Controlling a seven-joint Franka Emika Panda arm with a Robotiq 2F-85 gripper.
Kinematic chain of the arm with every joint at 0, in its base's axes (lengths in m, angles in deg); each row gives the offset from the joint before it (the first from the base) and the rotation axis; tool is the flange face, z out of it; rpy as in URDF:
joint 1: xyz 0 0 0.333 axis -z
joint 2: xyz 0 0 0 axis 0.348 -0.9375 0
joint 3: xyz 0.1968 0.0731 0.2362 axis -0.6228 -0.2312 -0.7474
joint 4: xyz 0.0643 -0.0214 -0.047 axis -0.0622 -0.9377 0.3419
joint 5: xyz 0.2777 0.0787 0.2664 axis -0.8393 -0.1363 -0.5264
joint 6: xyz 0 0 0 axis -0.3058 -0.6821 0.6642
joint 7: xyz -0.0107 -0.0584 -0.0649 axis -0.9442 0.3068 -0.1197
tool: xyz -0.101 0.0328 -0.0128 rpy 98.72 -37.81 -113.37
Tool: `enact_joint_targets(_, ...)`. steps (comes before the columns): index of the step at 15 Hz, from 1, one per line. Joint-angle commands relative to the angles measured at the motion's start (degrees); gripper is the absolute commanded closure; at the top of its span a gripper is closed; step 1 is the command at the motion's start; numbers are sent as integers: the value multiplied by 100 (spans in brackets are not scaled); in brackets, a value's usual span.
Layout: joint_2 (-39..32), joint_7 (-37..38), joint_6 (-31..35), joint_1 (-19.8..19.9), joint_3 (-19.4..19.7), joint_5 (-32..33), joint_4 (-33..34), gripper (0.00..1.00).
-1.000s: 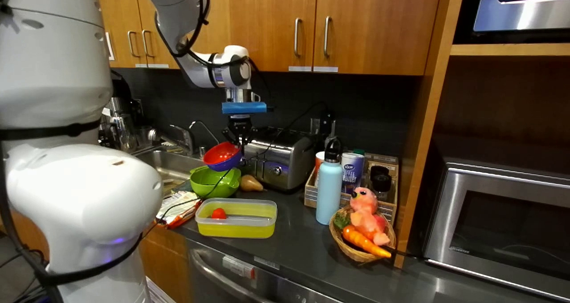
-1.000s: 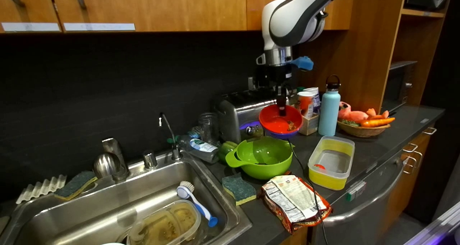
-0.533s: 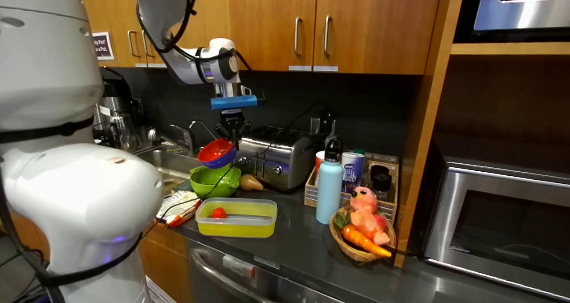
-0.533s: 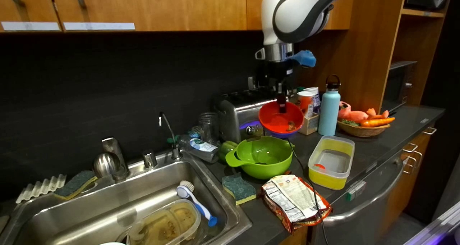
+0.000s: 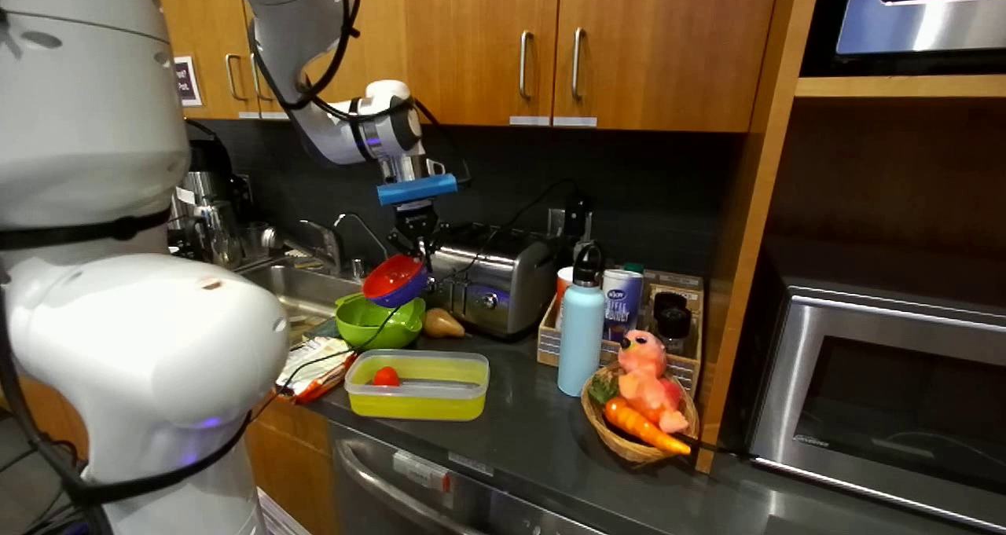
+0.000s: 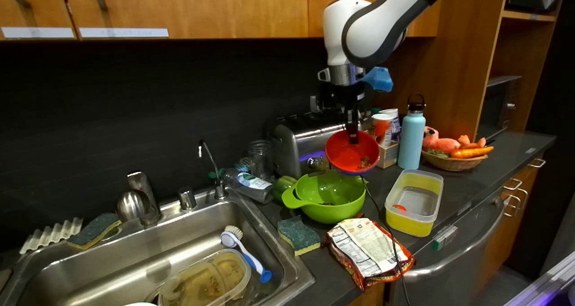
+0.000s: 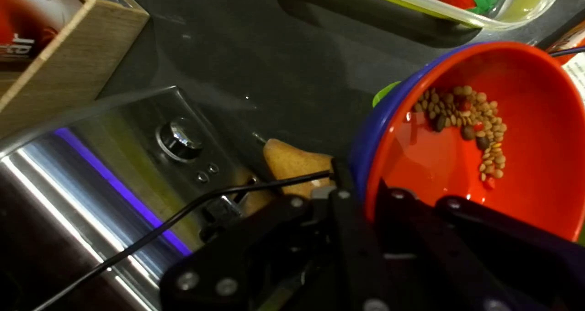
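Pinching the rim of a tipped red bowl [image 6: 349,157] with a blue outside, the fingers [image 7: 354,238] stand one inside it and one outside, so it hangs off to their side, with small brown bits [image 7: 488,119] in it, above the green bowl [image 6: 330,199] on the counter [image 5: 519,397].

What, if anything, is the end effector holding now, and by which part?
The end effector holds a shiny round red-inside, blue-outside bowl by its rim, one black finger inside it, the other outside.

Close wrist view into bowl [image 7: 534,151]
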Motion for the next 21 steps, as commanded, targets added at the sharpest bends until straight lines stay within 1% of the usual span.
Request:
enact_joint_targets(1,-84,202,110,-28,18,197,47,98)
enact_joint_targets(9,-71,228,207,32,74,39,-48,98)
enact_joint_targets(21,637,368,552,486,580,-550,-749,98)
